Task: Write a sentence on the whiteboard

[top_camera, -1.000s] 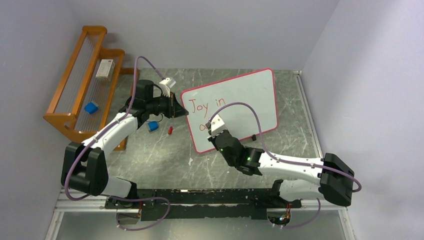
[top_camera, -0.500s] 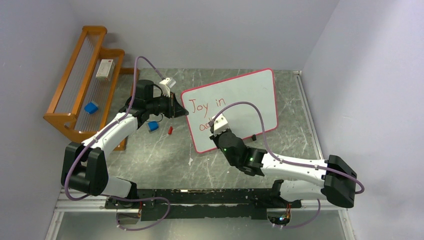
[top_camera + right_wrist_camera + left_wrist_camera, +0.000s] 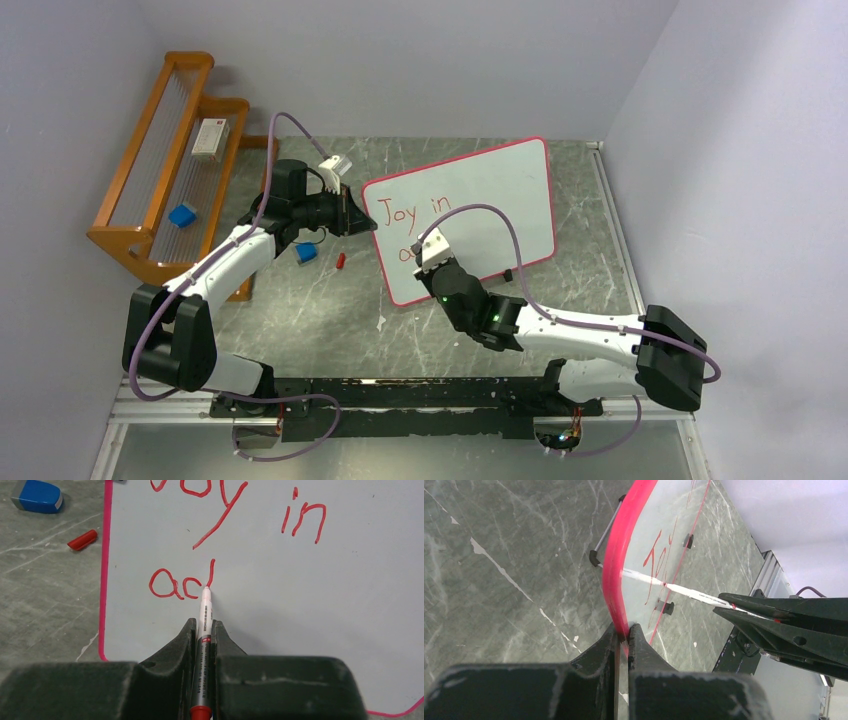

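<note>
The whiteboard (image 3: 480,190) sits on the worktop (image 3: 330,310), toward 12 o'clock from the arm bases. The left hand (image 3: 623,632) is clenched on its pink rim at 9 o'clock, which I judge steadies it against pen pressure. The right hand (image 3: 203,625) grasps a red marker (image 3: 205,600). Its tip is seemingly touching the board at the second line's last stroke.

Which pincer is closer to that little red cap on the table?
Left. The left pincer clamps the edge of the whiteboard just behind the cap; the right pincer holds a pen over the writing, farther off.
</note>
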You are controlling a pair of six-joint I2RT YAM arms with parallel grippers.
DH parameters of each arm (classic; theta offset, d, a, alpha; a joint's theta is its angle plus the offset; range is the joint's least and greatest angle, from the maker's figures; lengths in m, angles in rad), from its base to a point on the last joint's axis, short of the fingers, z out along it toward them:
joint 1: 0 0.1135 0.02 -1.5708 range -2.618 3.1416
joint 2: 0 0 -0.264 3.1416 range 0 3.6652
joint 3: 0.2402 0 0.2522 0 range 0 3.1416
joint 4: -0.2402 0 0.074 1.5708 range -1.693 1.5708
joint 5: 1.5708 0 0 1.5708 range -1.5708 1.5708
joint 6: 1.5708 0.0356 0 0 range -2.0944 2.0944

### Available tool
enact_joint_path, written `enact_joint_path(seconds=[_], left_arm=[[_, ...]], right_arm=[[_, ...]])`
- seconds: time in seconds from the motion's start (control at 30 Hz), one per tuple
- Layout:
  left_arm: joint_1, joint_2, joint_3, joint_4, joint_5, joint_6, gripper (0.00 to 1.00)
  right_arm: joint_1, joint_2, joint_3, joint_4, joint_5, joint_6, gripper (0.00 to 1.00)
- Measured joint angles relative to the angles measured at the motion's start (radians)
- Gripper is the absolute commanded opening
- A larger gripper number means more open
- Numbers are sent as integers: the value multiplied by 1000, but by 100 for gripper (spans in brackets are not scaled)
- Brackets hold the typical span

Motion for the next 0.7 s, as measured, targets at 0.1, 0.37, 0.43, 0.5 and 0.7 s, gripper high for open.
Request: enact_joint_path(seconds=[0.1, 0.37, 0.43, 0.5, 0.7], left_arm=[[0, 0, 0, 0, 0, 0, 5], [0, 0, 1, 0, 1, 0, 5], [0, 0, 1, 0, 1, 0, 5], [0, 0, 1, 0, 1, 0, 5], [0, 0, 1, 0, 1, 0, 5]], right_arm=[[0, 0, 0, 3, 3, -3, 0], [-1, 0, 0, 24, 25, -11, 0], [-2, 1, 0, 27, 29, -12, 0], [-2, 1, 0, 27, 35, -12, 0], [-5, 1, 0, 25, 48, -9, 0]])
